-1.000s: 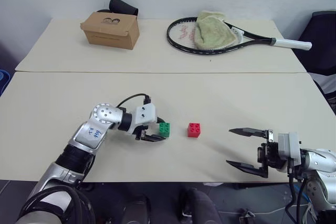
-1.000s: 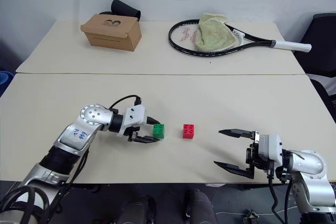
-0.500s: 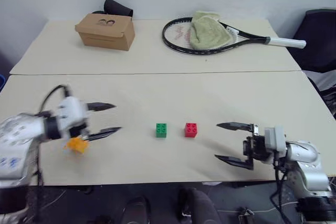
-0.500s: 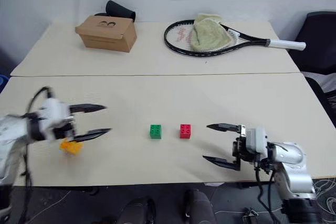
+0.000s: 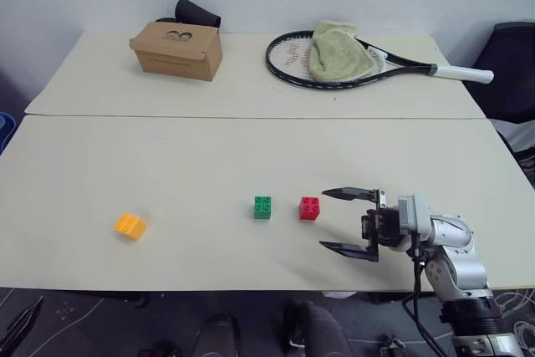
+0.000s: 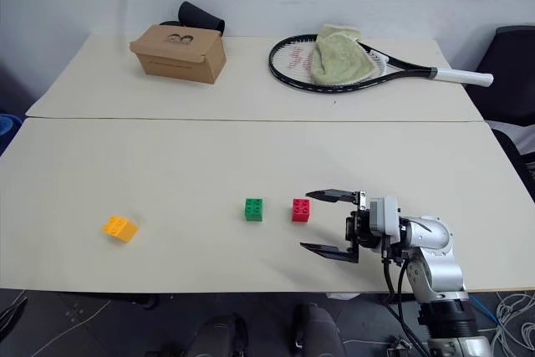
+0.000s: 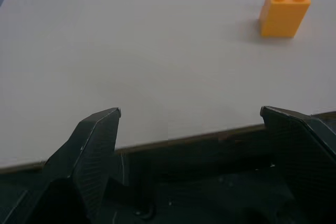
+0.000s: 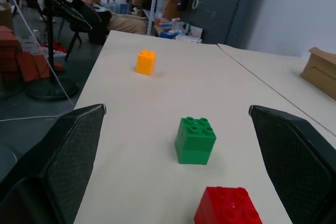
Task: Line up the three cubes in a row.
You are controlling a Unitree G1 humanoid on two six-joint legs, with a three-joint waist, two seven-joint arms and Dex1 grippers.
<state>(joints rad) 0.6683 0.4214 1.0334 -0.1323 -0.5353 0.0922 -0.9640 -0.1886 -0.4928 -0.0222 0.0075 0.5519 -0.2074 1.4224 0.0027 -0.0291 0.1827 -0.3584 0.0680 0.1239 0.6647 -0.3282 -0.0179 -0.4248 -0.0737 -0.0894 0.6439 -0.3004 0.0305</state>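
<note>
With fingers spread wide beside the red brick (image 5: 309, 207), the right gripper (image 5: 344, 222) should let it stay where it is, level with the green brick (image 5: 262, 207), leaving the far-off yellow-orange brick (image 5: 129, 226) for the open-jawed left gripper (image 7: 191, 115).

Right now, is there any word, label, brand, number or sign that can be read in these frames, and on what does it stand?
None can be read.
Brown cardboard box: a dark printed mark on its top flap, too small to read.
Black-framed tennis racket: reddish marking on its strings, too blurred to read.
Red, green and yellow-orange studded plastic bricks: no lettering legible.
</note>
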